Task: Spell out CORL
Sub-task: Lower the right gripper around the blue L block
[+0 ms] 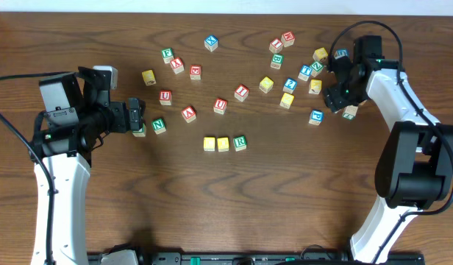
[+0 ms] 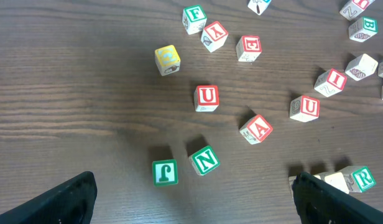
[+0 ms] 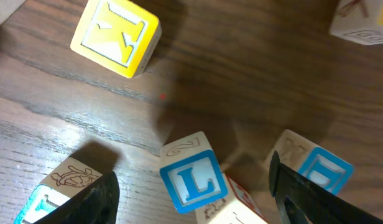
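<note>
L block [image 3: 193, 180] sat between the right gripper's [image 3: 191, 194] spread fingers, touching neither; yellow block [image 3: 115, 37] at its eleven o'clock. Left gripper [image 2: 194, 202] hung wide open too.

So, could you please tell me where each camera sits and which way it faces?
Overhead: fixed above the table, looking down at a slant; shows left arm, right arm, left gripper, right gripper.
Left wrist: on the left arm, looking down at the red U block; left fingers in the bottom corners.
Right wrist: close above the blue L block, looking down; right fingers at the bottom.
Shared: overhead and left wrist both show the green R block.
</note>
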Available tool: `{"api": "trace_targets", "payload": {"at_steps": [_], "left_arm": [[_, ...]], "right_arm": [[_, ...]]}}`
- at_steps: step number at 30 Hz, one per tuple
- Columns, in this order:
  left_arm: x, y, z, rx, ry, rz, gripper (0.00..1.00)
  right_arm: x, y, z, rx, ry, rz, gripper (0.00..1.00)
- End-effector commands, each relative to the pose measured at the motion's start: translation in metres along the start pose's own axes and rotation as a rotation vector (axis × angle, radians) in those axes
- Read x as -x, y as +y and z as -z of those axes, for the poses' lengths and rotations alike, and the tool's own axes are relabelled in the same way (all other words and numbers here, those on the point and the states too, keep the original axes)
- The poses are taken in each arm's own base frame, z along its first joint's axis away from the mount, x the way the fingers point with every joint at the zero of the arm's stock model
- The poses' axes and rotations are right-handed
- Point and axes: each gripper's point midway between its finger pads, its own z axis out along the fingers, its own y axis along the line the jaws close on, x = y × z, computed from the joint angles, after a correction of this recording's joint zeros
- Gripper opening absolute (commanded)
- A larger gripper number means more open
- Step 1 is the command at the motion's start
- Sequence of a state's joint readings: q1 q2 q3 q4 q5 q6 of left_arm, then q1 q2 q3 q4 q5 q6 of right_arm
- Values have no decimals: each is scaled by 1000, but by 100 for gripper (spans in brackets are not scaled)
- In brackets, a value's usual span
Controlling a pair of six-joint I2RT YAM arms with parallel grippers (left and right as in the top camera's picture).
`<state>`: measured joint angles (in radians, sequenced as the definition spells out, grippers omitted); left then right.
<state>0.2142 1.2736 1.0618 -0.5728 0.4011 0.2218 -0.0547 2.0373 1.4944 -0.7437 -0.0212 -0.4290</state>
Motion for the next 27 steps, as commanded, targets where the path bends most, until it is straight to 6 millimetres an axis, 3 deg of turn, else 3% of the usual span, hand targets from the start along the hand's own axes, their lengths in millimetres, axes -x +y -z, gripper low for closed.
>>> {"api": "trace_targets", "payload": {"at_steps": [1, 16, 22, 27], "left_arm": [[0, 2, 0, 4, 1, -7, 99], [0, 2, 0, 4, 1, -7, 99], [0, 2, 0, 4, 1, -7, 99], [0, 2, 0, 4, 1, -7, 99]], "right_arm": [[-3, 6, 1, 14, -10, 17, 73], [-7, 12, -10, 30, -29, 18, 72], [-7, 12, -10, 30, -30, 18, 62], [-8, 11, -13, 26, -35, 16, 61]]}}
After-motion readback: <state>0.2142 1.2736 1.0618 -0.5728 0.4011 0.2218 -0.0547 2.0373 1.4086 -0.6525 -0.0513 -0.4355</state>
